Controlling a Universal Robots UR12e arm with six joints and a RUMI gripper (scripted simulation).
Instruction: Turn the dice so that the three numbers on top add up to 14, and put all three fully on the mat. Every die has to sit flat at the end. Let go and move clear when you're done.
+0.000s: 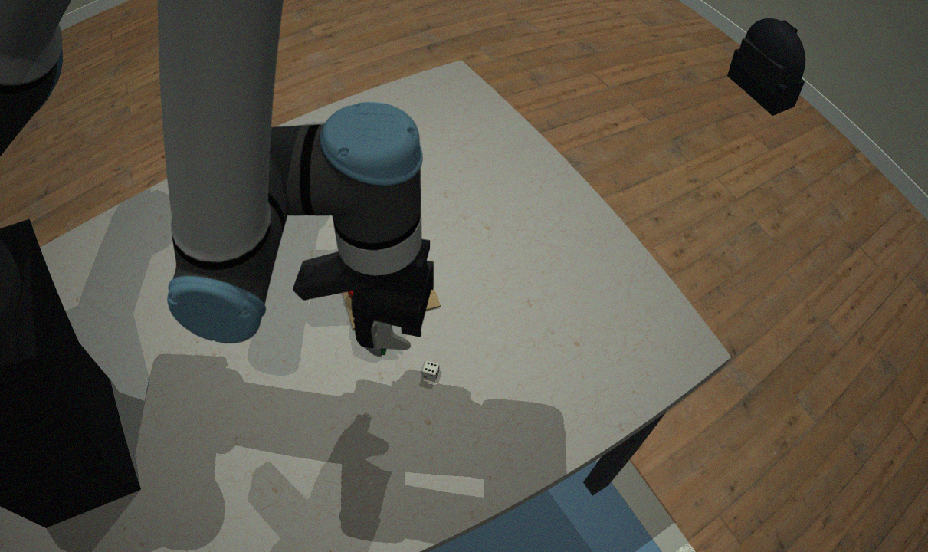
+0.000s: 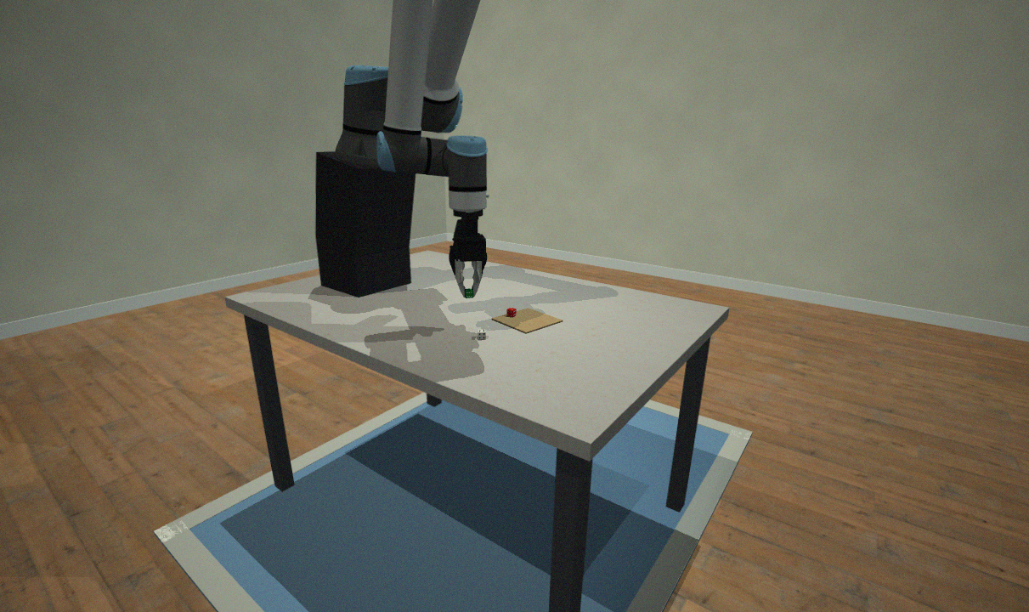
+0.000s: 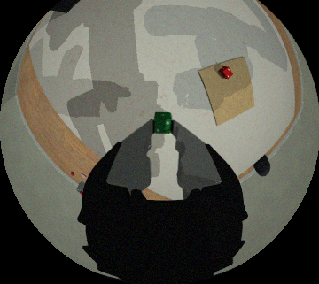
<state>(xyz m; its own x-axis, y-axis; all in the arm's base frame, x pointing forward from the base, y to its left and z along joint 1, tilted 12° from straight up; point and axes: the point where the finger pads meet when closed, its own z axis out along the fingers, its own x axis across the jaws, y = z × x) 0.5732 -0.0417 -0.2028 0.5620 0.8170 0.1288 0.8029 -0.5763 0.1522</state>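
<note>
In the top view, a wooden floor [image 1: 659, 103] [image 2: 84, 426] is spreading around the pale table [image 1: 535, 274] [image 2: 616, 327] [image 3: 190, 129], and the arm is reaching over it, its gripper [image 1: 385, 343] [image 2: 469, 291] [image 3: 162, 120] mostly covering the mat [image 1: 434, 300] [image 2: 533, 323] [image 3: 235, 103]. A white die [image 1: 431, 369] [image 2: 481, 334] is sitting on the table off the mat, six pips seeming to face up. A sliver of the green die [image 1: 383, 351] [image 2: 469, 292] [image 3: 162, 123] is showing below the fingers, and a bit of the red die [image 1: 350, 293] [image 2: 511, 312] [image 3: 226, 72] is peeking out beside the gripper. In the exterior view, the gripper is clamping the green die above the table, the red die is resting on the mat and the white one is lying near it, outside. In the wrist view, the fingers are pinching the green die between their tips, while the red one is lying within the mat's edges. Progress is looking partial: one die is on the mat, the green still needs placing flat, and the white still needs bringing over. The sum of 14 is remaining unconfirmed, the red and green top numbers being too small to read surely.
</note>
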